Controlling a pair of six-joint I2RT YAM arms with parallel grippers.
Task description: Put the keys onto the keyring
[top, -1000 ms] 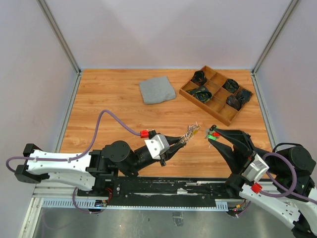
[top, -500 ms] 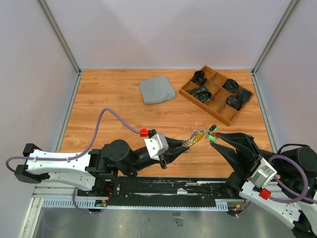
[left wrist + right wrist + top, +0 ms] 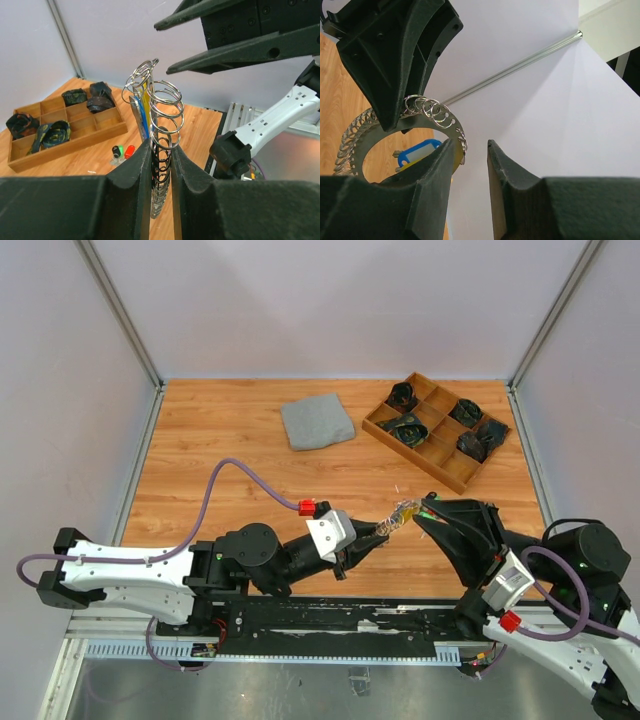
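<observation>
My left gripper (image 3: 383, 530) is shut on the keyring (image 3: 402, 510), a silvery arc hung with small split rings, held on edge above the table. In the left wrist view the keyring (image 3: 159, 107) rises from between the pads, with a blue and a yellow key head (image 3: 142, 107) hanging on it. Green (image 3: 118, 151) and red (image 3: 130, 149) keys lie on the wood beyond. My right gripper (image 3: 422, 510) is open right at the ring's free end. In the right wrist view the keyring (image 3: 427, 112) ends at the left fingertip (image 3: 447, 150), and nothing lies between the fingers.
A folded grey cloth (image 3: 317, 423) lies at the back middle. A wooden compartment tray (image 3: 415, 458) holding dark bundles sits at the back right, also seen in the left wrist view as the tray (image 3: 60, 149). White walls close in the table.
The right gripper has moved left up to the keyring's end and its jaws have narrowed. The left arm has carried the keyring a little to the right.
</observation>
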